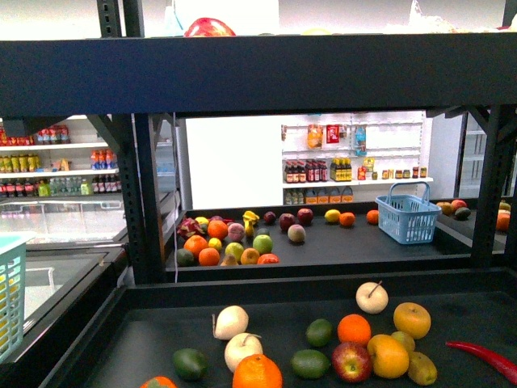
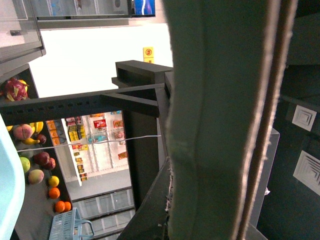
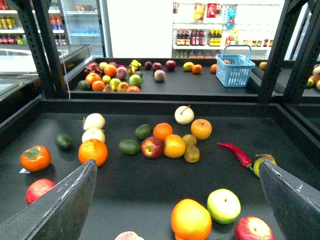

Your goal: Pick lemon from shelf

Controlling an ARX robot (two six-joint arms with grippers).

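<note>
The lemon (image 1: 388, 356) lies on the shelf's (image 1: 242, 73) near tier, low and right of centre in the front view. It touches a red apple (image 1: 352, 362), with an orange (image 1: 354, 329) just behind. It looks firm, light and smooth-skinned, so likely to slip or roll. I'd grip it across its narrow middle, coming from above to clear the neighbours. The right claw (image 3: 177, 164) is spread wide and empty. I cannot tell how the left claw stands.
</note>
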